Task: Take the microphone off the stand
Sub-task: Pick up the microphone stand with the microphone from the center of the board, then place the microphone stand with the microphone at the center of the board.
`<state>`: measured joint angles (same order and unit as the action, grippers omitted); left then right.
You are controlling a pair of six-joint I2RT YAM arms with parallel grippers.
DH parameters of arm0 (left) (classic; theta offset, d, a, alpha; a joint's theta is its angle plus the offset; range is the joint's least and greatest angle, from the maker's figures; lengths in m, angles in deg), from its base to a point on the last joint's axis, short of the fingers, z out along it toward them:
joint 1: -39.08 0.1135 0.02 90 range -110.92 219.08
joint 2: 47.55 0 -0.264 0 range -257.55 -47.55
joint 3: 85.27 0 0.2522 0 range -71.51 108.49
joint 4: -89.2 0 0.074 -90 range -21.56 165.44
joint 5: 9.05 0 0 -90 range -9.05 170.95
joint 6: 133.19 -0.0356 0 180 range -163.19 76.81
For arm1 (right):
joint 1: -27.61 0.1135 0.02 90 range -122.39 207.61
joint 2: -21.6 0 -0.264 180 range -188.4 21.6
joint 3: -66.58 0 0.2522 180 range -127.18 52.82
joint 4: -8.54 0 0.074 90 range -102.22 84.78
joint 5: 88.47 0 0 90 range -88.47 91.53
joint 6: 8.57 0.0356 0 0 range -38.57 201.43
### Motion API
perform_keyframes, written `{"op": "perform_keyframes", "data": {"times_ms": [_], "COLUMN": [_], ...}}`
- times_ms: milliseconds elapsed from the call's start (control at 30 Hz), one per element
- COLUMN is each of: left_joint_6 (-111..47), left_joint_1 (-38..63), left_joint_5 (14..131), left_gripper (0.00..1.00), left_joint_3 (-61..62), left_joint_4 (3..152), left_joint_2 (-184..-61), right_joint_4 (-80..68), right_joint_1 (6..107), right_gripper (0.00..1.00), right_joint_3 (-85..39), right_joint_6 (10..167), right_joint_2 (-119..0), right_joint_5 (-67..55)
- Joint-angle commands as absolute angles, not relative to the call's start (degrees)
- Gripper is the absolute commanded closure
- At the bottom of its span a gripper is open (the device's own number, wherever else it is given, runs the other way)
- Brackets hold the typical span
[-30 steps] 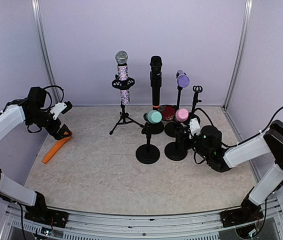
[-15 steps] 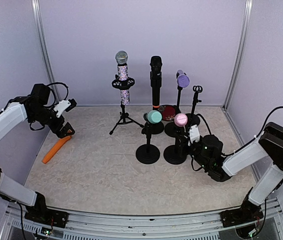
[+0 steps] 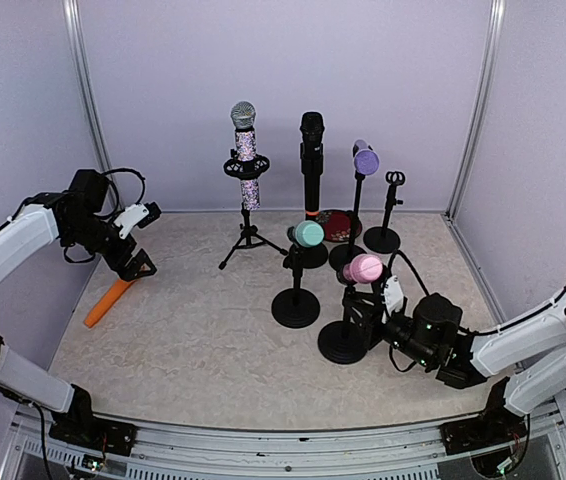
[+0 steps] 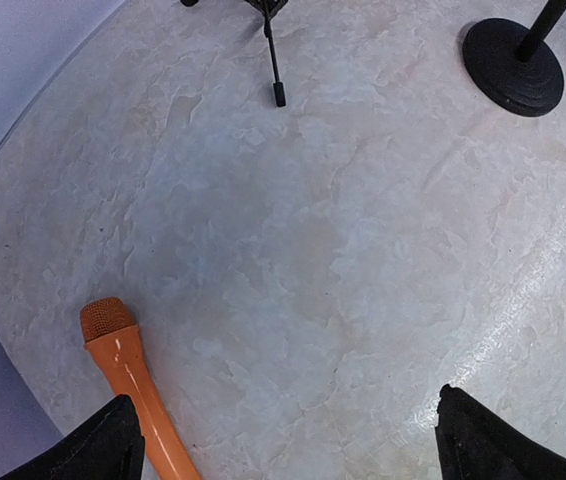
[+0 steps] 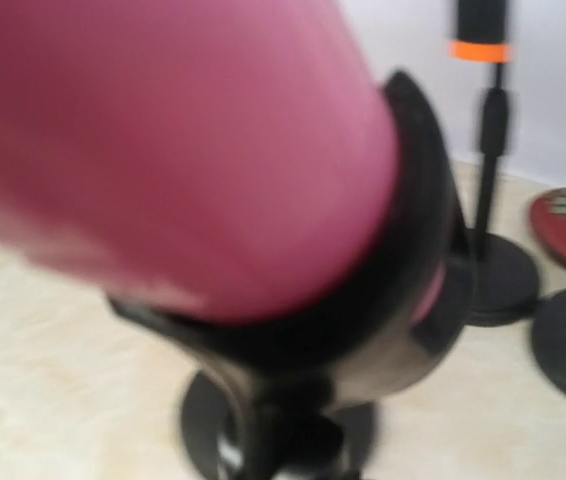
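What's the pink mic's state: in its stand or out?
In. The pink mic sits cradled in the black clip atop its stand.

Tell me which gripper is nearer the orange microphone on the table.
Left. The left gripper hovers above the orange microphone; the right gripper is across the table at the pink microphone's stand.
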<state>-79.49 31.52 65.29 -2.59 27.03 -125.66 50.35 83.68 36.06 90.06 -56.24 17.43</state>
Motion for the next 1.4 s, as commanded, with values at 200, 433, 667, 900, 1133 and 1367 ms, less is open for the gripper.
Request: {"op": "perform_keyframes", "data": {"times_ms": [200, 433, 667, 900, 1133, 1367], "left_joint_6": [-79.21, -79.31, -80.03, -79.72, -76.14, -78.83], "left_joint_1": [30.79, 30.56, 30.34, 30.2, 29.95, 28.34], "left_joint_5": [62.9, 62.35, 60.7, 56.67, 50.17, 46.59], "left_gripper": [0.01, 0.01, 0.01, 0.01, 0.01, 0.01], "left_joint_3": [-1.2, -1.53, -3.12, -3.93, -6.46, -5.97], "left_joint_4": [25.35, 24.19, 22.79, 21.21, 23.94, 24.86], "left_joint_2": [-123.78, -122.6, -119.85, -117.52, -116.16, -116.31], "right_joint_4": [55.68, 60.85, 63.16, 62.89, 58.27, 58.0], "right_joint_1": [93.44, 94.7, 94.76, 94.76, 94.8, 94.84], "right_gripper": [1.0, 1.0, 1.0, 1.0, 0.77, 0.38], "right_joint_3": [28.81, 14.17, -4.4, -18.3, -23.49, -17.95], "right_joint_6": [89.14, 86.25, 83.98, 83.53, 84.6, 84.03], "right_joint_2": [-61.37, -75.52, -91.04, -104.01, -110.21, -104.91], "right_joint_5": [16.86, 10.3, 5.8, 5.76, 5.79, 8.0]}}
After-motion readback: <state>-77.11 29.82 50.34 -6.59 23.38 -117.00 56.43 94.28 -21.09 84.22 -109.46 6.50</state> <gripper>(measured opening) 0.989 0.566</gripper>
